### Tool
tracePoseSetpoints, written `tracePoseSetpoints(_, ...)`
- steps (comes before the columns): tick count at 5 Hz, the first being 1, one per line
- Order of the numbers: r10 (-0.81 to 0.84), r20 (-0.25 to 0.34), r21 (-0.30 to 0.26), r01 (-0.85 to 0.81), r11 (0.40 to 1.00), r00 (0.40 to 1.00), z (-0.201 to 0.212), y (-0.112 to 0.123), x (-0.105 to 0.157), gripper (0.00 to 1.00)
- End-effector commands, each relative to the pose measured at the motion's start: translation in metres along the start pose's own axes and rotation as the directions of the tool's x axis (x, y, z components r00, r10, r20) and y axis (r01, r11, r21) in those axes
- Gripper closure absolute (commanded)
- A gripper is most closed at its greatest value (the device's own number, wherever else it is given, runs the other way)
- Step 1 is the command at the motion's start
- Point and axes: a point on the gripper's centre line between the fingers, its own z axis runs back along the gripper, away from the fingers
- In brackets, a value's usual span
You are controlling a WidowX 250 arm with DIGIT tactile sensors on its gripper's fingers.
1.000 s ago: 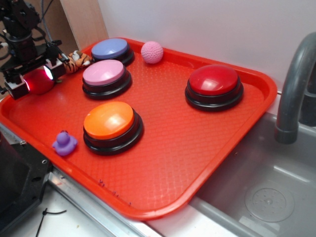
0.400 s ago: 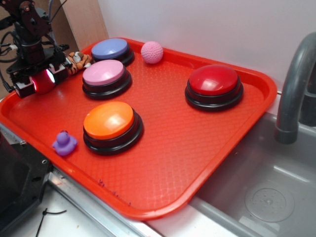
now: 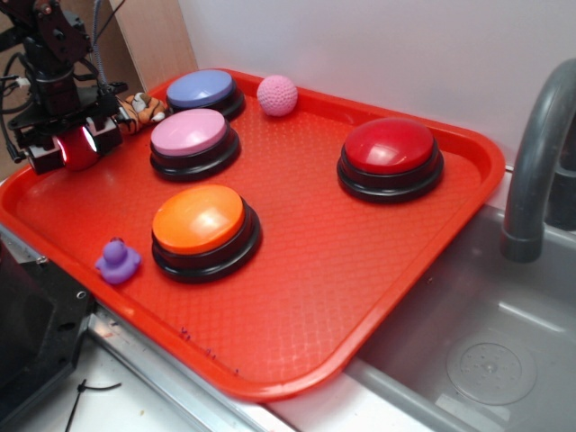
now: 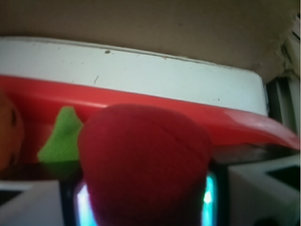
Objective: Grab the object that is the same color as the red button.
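The red plush ball (image 3: 76, 149) with a green leaf (image 4: 63, 137) sits between the fingers of my gripper (image 3: 74, 147) at the far left corner of the red tray (image 3: 360, 270). The fingers press on both sides of it. In the wrist view the ball (image 4: 146, 165) fills the middle, between the lit pads. The red button (image 3: 391, 155), a glossy red dome on a black base, stands at the right of the tray, far from the gripper.
On the tray stand a pink-domed button (image 3: 192, 139), a blue-domed button (image 3: 203, 91) and an orange-domed button (image 3: 202, 228). A tiger plush (image 3: 142, 110) lies just right of the gripper. A pink crocheted ball (image 3: 277, 94), a purple duck (image 3: 117, 260), a grey tap (image 3: 540, 153) and sink.
The gripper has stayed at the tray's far left corner with the red ball between its fingers, and the fingers have come closer together on it.
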Motion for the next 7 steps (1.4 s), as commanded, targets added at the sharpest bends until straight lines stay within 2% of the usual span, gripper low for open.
tracePoseSetpoints(1,-0.357,-0.025,-0.136,0.35,0.927,0.934,0.068,-0.008,-0.007,1.0)
tracePoseSetpoints(2,-0.565,-0.059,-0.216,0.542,0.812,0.823,0.104,-0.01,-0.019,1.0)
tracePoseSetpoints(3,-0.725,-0.036,-0.238,0.698,0.675,0.688,0.129,-0.014,-0.043,1.0)
tracePoseSetpoints(4,-0.855,0.004,-0.277,0.822,0.498,0.519,0.148,-0.016,-0.07,1.0)
tracePoseSetpoints(5,-0.931,0.012,-0.357,0.871,0.337,0.366,0.16,-0.016,-0.083,1.0)
tracePoseSetpoints(6,-0.945,0.042,-0.319,0.901,0.294,0.323,0.16,-0.018,-0.092,1.0)
tracePoseSetpoints(7,-0.949,0.013,-0.321,0.9,0.295,0.316,0.151,-0.022,-0.088,1.0)
